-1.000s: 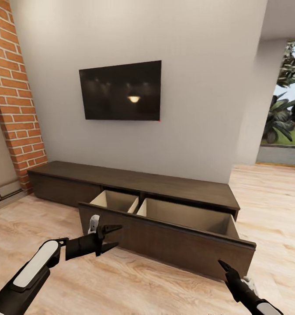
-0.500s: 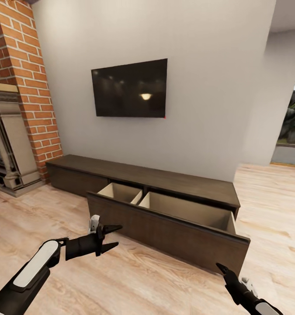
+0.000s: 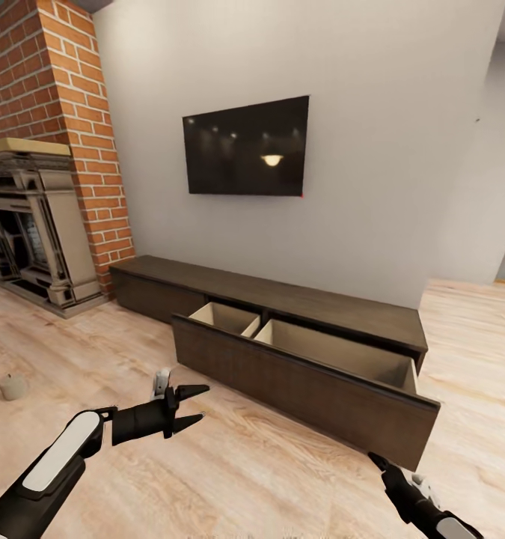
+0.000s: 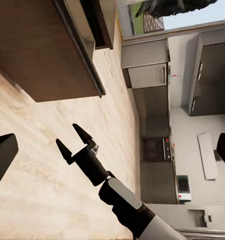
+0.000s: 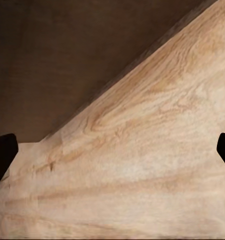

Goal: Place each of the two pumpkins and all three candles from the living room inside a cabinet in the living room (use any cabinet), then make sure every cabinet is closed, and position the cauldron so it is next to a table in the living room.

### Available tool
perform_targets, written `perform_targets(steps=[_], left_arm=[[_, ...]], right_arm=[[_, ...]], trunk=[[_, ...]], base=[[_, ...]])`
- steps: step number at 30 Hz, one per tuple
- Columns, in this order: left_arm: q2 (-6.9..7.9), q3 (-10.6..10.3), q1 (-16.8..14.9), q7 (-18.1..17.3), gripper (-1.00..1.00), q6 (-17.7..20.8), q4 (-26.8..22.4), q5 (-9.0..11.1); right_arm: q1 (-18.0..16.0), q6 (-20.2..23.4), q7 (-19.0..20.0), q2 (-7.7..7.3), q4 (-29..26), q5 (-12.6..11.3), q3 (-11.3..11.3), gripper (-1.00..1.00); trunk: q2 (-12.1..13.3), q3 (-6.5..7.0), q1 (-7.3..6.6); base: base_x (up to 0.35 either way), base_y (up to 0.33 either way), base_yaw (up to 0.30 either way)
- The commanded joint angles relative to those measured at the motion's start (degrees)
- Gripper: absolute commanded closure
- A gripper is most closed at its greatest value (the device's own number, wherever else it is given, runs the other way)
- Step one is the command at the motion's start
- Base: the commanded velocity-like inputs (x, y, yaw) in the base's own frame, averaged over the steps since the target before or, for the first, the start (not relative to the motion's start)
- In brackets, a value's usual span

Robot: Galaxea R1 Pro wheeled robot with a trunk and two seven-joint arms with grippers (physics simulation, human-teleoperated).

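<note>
Dark-brown cabinet [image 3: 282,299] drawer [image 3: 312,374] open, compartments bare.

Dark matt wood cabinet [image 3: 297,299], pale grained wood floor [image 3: 267,464], rough red brick chimney [image 3: 87,127], glossy black screen [image 3: 245,146].

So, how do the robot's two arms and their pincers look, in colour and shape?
Both arms are black with smooth white shell panels on the forearm. The left pincer has two black, pointed, tapering fingers and a small white-grey block on the wrist. The right pincer is black too, with a pointed tip and a white wrist piece.
</note>
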Motion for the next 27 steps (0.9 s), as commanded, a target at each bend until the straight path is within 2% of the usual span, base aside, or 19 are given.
perform_targets(steps=[1,7,16,27], left_arm=[[0.05,-0.10,-0.06,-0.60,-1.00,0.02,0.04,-0.48],[0.05,-0.10,-0.06,-0.62,-1.00,0.02,0.04,-0.48],[0.04,-0.18,-0.06,-0.76,-1.00,0.02,0.04,-0.48],[0.04,-0.19,-0.06,-0.72,-1.00,0.02,0.04,-0.48]], right_arm=[[-0.04,0.53,0.14,0.02,-0.02,-0.05,-0.47,-1.00],[-0.01,0.47,0.14,0.03,-0.10,0.31,-0.47,-1.00],[-0.02,0.46,0.14,0.04,-0.27,2.40,-0.47,-1.00],[-0.02,0.41,0.14,0.04,-0.30,2.60,-0.47,-1.00]], trunk=[[-0.03,-0.13,-0.03],[-0.03,-0.57,-0.03],[-0.03,-1.22,-0.03],[-0.03,-2.02,-0.03]], base=[[-0.156,0.006,0.179],[-0.158,0.118,0.179],[-0.142,0.162,0.179],[-0.143,0.019,0.179]])
